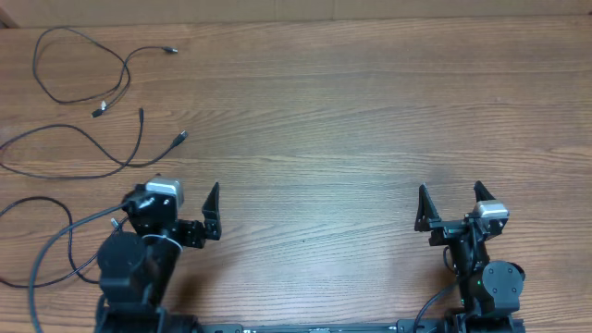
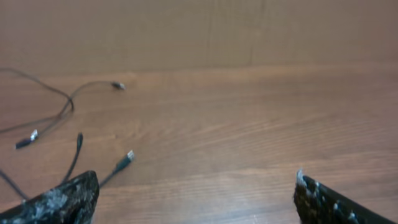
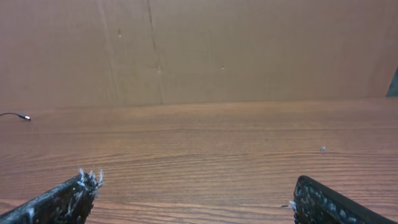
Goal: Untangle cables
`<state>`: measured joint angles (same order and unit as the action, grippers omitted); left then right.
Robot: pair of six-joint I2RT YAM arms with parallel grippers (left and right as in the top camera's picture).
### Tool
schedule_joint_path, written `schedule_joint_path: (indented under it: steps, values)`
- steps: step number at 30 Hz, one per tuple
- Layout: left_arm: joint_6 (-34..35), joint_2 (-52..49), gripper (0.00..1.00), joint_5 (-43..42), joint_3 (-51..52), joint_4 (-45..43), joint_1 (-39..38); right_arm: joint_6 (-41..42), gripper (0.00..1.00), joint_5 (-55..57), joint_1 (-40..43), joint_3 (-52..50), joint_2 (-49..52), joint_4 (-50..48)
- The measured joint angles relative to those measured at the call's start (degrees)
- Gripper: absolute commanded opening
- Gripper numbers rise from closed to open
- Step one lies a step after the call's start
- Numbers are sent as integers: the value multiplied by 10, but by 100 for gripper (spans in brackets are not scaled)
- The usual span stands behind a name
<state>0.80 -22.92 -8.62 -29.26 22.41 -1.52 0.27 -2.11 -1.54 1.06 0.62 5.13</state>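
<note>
Two thin black cables lie at the far left of the wooden table. One cable [image 1: 55, 92] forms a loop, with a plug end to its right and one below it. The other cable [image 1: 83, 171] curves below it, with two plug ends close together. Both show in the left wrist view: the loop cable [image 2: 68, 102] and the lower cable's plug [image 2: 126, 157]. One plug tip [image 3: 22, 116] shows in the right wrist view. My left gripper [image 1: 173, 191] [image 2: 196, 183] is open and empty, just below the cables. My right gripper [image 1: 450, 190] [image 3: 196, 183] is open and empty, far from them.
A third thin black cable lies at the table's lower left. A brown cardboard wall [image 3: 199, 50] stands along the far edge of the table. A tiny speck [image 3: 322, 149] lies on the wood ahead of the right gripper.
</note>
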Motion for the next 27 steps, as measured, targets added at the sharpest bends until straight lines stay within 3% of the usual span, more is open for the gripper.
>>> schedule_joint_path:
  steps: [7, 15, 27]
  values:
    - [-10, 100, 100, 18, 137, -158, 0, 0, 100, 0, 0, 0, 0, 0]
    - [-15, 160, 100, 40, 220, -248, 0, 0, 100, 0, 0, 0, 0, 0]
    - [-25, 220, 100, 90, 283, -294, 0, 0, 100, 0, 0, 0, 0, 0]
